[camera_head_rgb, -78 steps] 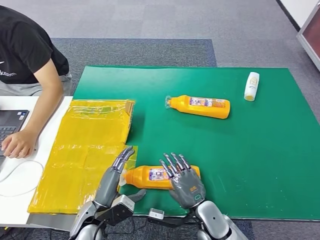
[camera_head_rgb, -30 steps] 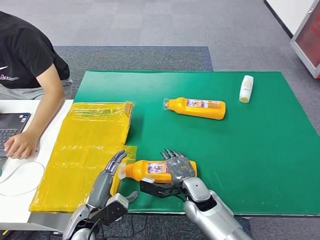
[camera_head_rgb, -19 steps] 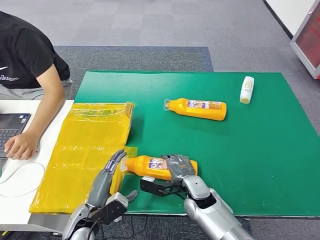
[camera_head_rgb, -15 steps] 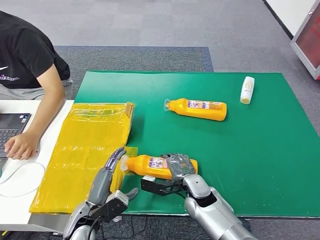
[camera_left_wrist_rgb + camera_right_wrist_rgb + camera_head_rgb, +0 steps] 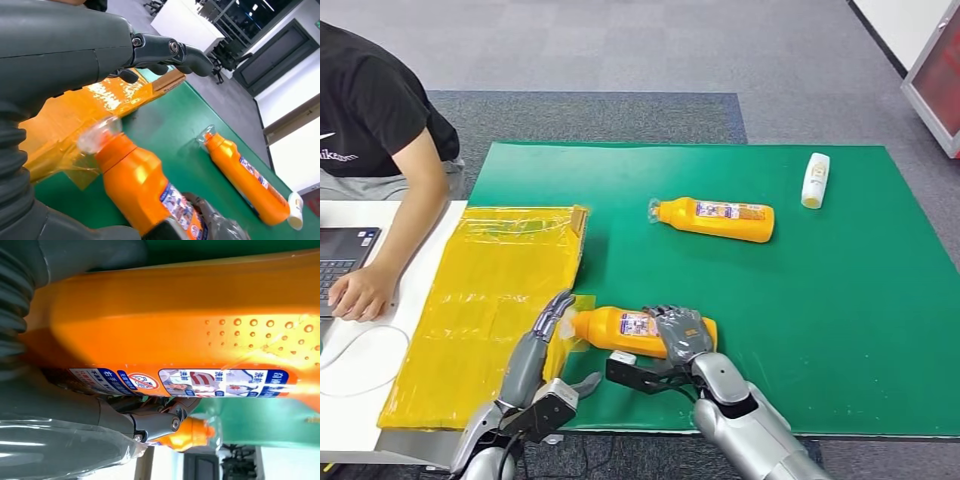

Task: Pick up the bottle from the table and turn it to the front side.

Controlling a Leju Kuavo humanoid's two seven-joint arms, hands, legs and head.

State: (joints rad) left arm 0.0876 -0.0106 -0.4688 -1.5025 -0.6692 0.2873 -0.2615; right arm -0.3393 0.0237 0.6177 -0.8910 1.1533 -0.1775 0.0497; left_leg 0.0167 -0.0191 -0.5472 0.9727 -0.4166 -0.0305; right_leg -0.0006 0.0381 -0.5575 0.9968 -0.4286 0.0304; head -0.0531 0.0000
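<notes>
- While the person at the far left rests a hand at a laptop's edge, the right hand is wrapped over the near orange bottle, fingers curled across its body and thumb under it, gripping it.
- That bottle lies on its side near the front edge of the green mat covering the bench, cap end pointing toward the yellow plastic bags.
- From the right wrist view, the bottle sits right against the palm, its label strip facing the fingers.
- On the other side, the left hand holds nothing, its fingers stretched straight and apart, tips just beside the bottle's clear-wrapped cap; I cannot tell if they touch it.
- From the left wrist view, the cap lies close under the extended fingers.
- Farther back on the mat, a second orange bottle lies on its side, well apart from the hands.
- Near the far right corner lies a small white bottle.
</notes>
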